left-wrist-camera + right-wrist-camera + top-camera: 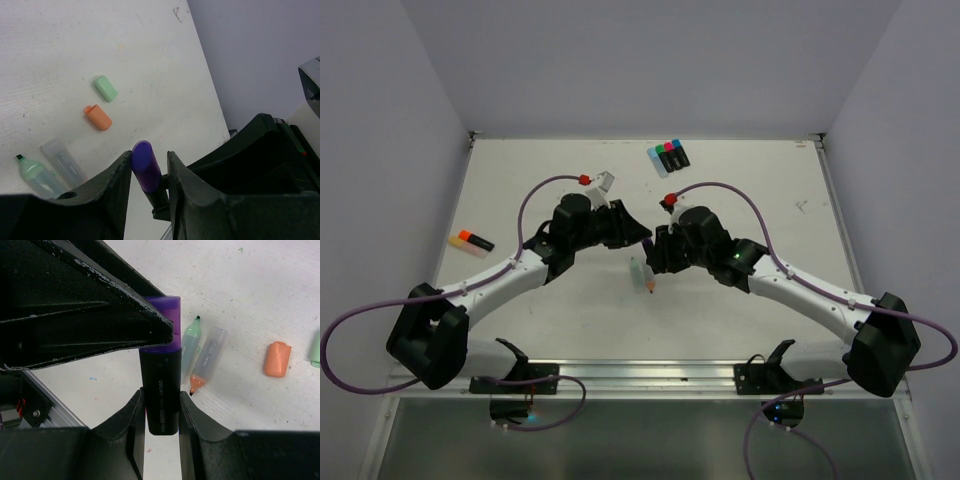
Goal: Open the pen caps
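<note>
Two loose caps: orange cap (98,117) and green cap (106,88) lie apart on the table (760,200); both wrist views show them, the top view does not.
Top view only: four capped pens (668,156) at 12 o'clock of the grippers, near the far edge; orange highlighter (470,241) at 9 o'clock.
Open room: the white surface runs widest at 3 o'clock, out to the right edge.
Uncapped pens: green-tipped pen (191,342) and orange-tipped pen (207,360) side by side at 6 o'clock.
Left gripper (149,157): narrowed onto the purple cap (144,162), a finger on each side.
Right gripper (161,394): clamped on the black pen body (160,375), which carries the purple cap, above the table.
</note>
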Available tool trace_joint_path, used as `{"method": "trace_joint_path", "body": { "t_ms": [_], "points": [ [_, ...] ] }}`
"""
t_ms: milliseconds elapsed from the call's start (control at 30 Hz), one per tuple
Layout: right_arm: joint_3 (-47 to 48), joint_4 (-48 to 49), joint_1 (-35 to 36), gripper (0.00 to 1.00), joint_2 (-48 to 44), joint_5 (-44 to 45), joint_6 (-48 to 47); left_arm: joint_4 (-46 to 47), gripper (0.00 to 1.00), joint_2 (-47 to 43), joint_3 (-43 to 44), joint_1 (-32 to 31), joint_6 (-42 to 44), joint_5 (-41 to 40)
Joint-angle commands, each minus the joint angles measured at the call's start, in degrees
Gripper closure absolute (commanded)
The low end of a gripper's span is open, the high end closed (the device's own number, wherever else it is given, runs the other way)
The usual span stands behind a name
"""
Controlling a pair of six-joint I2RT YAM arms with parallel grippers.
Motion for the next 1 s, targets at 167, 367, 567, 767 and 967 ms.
{"method": "trace_joint_path", "body": {
  "t_ms": [167, 367, 567, 767, 967],
  "points": [
    [3.53, 2.43, 0.52, 1.0, 0.29, 1.34, 0.12, 5.6, 0.64, 0.83, -0.34, 0.05, -0.68, 3.32],
    [3.79, 2.35, 0.61, 1.0, 0.12, 1.6, 0.21, 7.01, 0.74, 1.45, -0.69, 0.05, -1.56, 4.64],
    [4.14, 2.17, 0.61, 0.94, 0.55, 1.69, 0.12, 7.8, 1.0, 1.28, -0.6, 0.05, -2.35, 5.26],
    [2.65, 4.36, 0.7, 0.67, 0.73, 2.39, 0.3, 11.83, 1.0, 0.66, -3.15, -0.04, -6.03, 6.4],
    [2.03, 5.68, 0.78, 0.61, 1.96, 2.39, 0.3, 14.3, 1.0, 0.4, -4.56, 0.14, -8.23, 7.28]
  ]
}}
